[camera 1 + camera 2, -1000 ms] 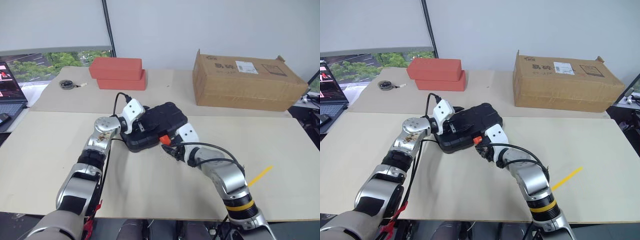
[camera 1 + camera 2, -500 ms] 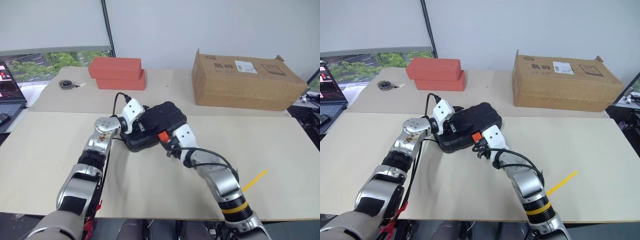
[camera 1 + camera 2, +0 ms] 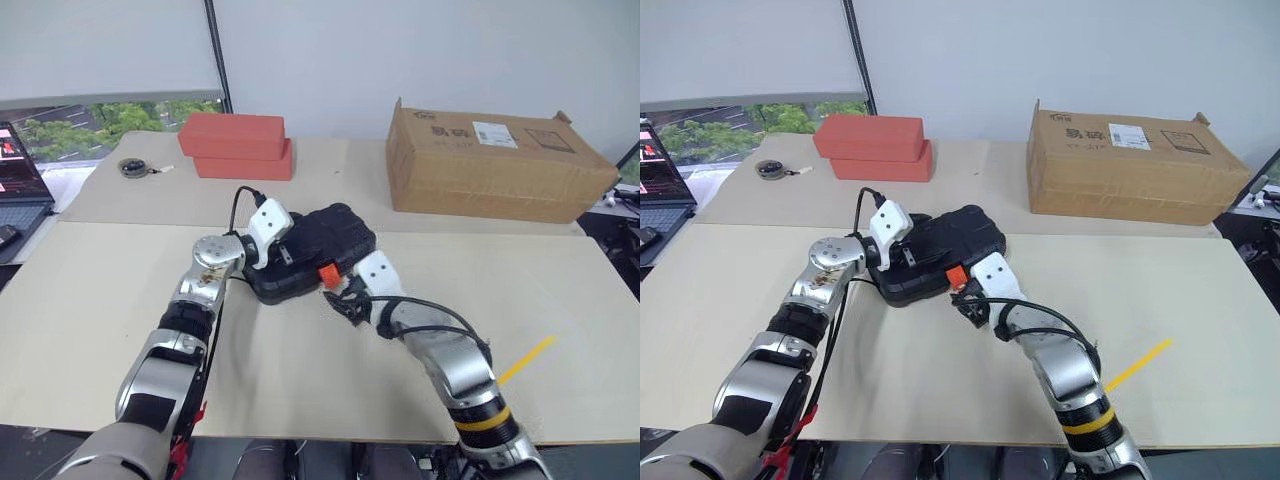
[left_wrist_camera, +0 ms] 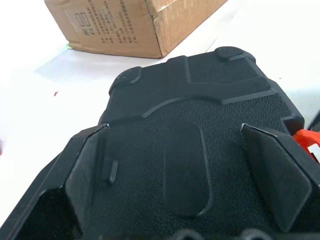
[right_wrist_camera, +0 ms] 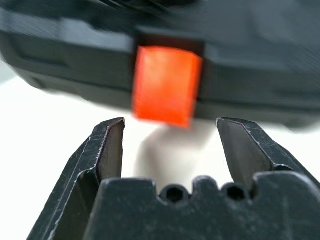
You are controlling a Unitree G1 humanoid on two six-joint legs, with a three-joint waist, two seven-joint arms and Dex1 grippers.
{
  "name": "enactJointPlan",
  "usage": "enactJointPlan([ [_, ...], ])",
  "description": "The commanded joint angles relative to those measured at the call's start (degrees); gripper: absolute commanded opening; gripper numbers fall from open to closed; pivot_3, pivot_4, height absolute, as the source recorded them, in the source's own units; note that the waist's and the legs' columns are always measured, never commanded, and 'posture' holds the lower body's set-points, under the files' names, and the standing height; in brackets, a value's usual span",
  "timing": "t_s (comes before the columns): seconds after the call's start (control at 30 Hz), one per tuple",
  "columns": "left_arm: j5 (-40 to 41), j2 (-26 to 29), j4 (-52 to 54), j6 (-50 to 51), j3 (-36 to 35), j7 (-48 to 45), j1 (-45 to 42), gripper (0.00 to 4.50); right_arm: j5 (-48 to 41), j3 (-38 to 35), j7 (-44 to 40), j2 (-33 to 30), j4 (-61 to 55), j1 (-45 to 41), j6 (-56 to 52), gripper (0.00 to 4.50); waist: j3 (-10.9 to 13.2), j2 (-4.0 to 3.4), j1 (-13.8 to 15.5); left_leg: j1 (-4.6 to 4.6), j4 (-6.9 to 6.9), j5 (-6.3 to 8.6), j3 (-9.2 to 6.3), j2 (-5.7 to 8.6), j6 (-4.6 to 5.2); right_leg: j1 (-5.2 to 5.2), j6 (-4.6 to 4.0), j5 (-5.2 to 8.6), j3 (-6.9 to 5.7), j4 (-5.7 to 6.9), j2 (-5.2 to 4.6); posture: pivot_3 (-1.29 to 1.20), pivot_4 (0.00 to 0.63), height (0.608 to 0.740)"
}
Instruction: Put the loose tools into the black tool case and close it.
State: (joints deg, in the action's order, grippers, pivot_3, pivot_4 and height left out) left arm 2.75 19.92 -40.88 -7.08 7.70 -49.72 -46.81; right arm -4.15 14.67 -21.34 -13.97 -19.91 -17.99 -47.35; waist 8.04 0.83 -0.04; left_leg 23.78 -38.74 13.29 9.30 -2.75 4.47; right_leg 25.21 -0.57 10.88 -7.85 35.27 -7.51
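Note:
The black tool case (image 3: 335, 240) lies shut in the middle of the table, its orange latch (image 3: 327, 273) on the near edge. My left gripper (image 4: 182, 170) is open, its two fingers (image 4: 87, 172) spread wide over the ribbed lid and seemingly resting on it. My right gripper (image 5: 170, 145) is open just in front of the latch (image 5: 167, 85), which sits a little beyond the fingertips and is not between them. From the head it sits at the case's near edge (image 3: 343, 300). The loose tools are out of view.
Two stacked red boxes (image 3: 235, 145) and a big cardboard box (image 3: 490, 160) stand at the back. A small dark disc (image 3: 133, 168) lies at the far left beside a laptop (image 3: 20, 175). A yellow strip (image 3: 527, 358) lies at the near right.
My right gripper has opened wider and drawn back a little from the orange latch. The left gripper and the case have stayed put.

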Motion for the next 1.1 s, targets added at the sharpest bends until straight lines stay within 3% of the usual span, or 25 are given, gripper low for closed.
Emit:
enactJointPlan([
  [0.03,-2.71,-0.31,-3.53,2.23,2.04,0.13,2.59,4.5,-1.65,-0.8,0.02,1.01,-3.87,-0.94,-1.72,1.98,0.0,0.0,0.01,0.0,0.0,0.0,-0.01,-0.02,0.0,-0.01,0.0,0.0,0.0,-0.02,0.0,0.0,0.15,0.712],
  [0.23,-2.64,-0.43,-3.23,2.37,2.04,0.34,2.63,4.5,-1.35,-0.31,0.81,2.56,0.38,-4.07,-0.62,0.05,0.0,0.0,0.11,0.0,0.01,0.0,-0.04,-0.04,-0.01,-0.03,-0.01,0.01,-0.08,-0.14,0.0,0.0,0.15,0.712],
  [0.93,-2.53,-0.61,-2.45,2.89,1.65,1.31,3.68,4.5,-0.46,-0.36,0.89,5.28,10.92,-10.42,5.04,0.05,0.01,-0.03,-0.22,0.01,0.03,0.01,-0.04,-0.1,-0.01,-0.04,0.04,-0.02,-0.77,-0.21,-0.5,0.0,0.15,0.712],
  [1.1,-0.38,0.22,-0.25,3.1,-0.69,1.32,4.47,4.5,-1.63,-1.6,-1.88,2.34,8.63,-8.1,5.26,0.05,0.03,-0.04,-0.27,0.02,0.06,0.01,-0.03,-0.08,-0.01,-0.03,0.08,-0.05,-0.78,-0.23,-0.51,0.0,0.15,0.712],
])
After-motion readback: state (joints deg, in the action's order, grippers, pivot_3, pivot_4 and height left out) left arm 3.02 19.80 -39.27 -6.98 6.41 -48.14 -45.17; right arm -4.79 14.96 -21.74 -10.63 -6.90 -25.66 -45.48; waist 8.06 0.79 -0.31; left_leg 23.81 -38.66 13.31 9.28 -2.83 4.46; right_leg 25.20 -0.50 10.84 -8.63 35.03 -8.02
